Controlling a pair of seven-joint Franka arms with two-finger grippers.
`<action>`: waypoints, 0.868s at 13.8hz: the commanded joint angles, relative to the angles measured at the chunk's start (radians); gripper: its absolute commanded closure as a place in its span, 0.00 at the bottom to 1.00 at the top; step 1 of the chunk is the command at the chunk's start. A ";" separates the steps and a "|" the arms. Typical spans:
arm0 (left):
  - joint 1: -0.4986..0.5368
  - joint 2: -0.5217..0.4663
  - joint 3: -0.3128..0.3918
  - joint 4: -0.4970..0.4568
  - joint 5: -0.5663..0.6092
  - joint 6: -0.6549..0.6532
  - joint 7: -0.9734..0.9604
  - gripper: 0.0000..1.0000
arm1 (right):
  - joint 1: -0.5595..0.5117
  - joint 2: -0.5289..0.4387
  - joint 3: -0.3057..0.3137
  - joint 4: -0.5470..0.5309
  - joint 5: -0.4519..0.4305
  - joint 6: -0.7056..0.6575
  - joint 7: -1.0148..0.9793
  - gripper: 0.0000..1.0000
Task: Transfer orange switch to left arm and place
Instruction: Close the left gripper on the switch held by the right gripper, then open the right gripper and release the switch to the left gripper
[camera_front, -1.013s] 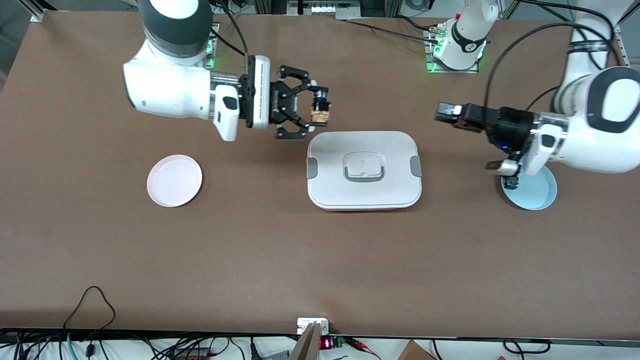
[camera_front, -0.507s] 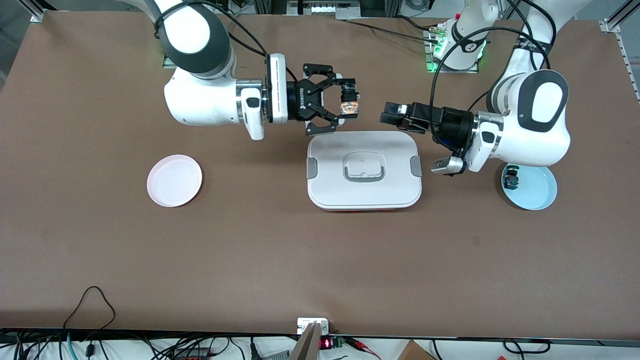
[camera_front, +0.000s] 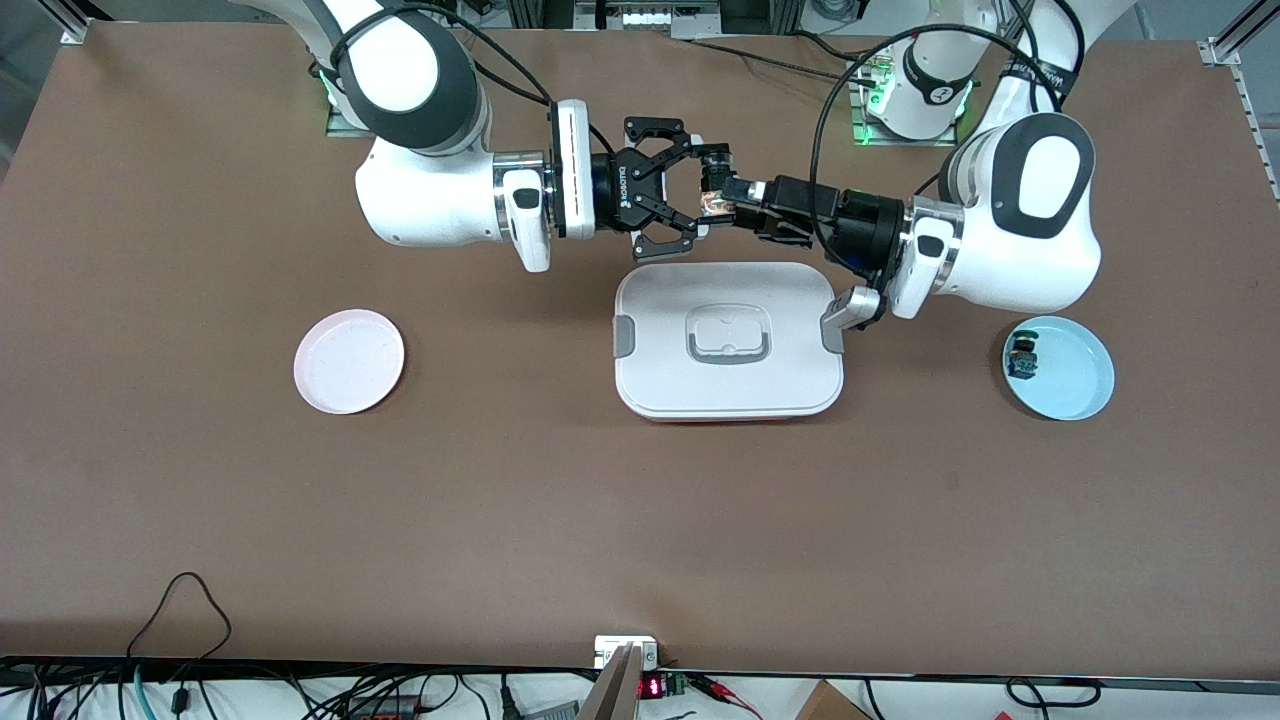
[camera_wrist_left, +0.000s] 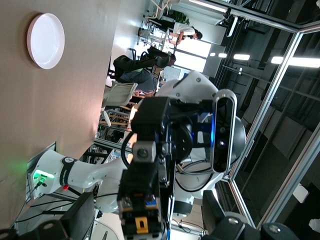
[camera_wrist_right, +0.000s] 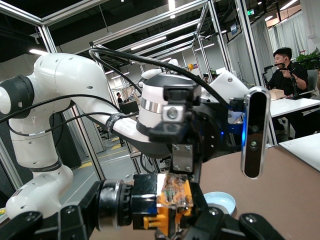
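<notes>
Centrally box (camera_front: 729, 340) lidded, blue plate (camera_front: 1070, 380) holding green-topped switch (camera_front: 1022, 358)

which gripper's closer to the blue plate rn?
Left. The left gripper is up over the table by the box, meeting the right gripper, which holds the orange switch. The blue plate lies toward the left arm's end.

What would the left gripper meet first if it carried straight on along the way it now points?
Probably the orange switch, held in the shut right gripper facing it. The left gripper already sits at the switch, above the table just past the box.
</notes>
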 joint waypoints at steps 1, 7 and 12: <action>0.018 -0.063 -0.007 -0.077 -0.026 -0.021 0.009 0.10 | 0.005 0.004 -0.003 0.003 0.028 0.007 -0.022 0.99; 0.014 -0.056 -0.007 -0.074 -0.026 -0.015 0.023 0.65 | 0.008 0.009 -0.003 0.005 0.032 0.075 -0.022 0.99; 0.015 -0.053 -0.006 -0.068 -0.026 -0.012 0.023 0.68 | 0.008 0.009 -0.003 0.005 0.031 0.075 -0.022 0.99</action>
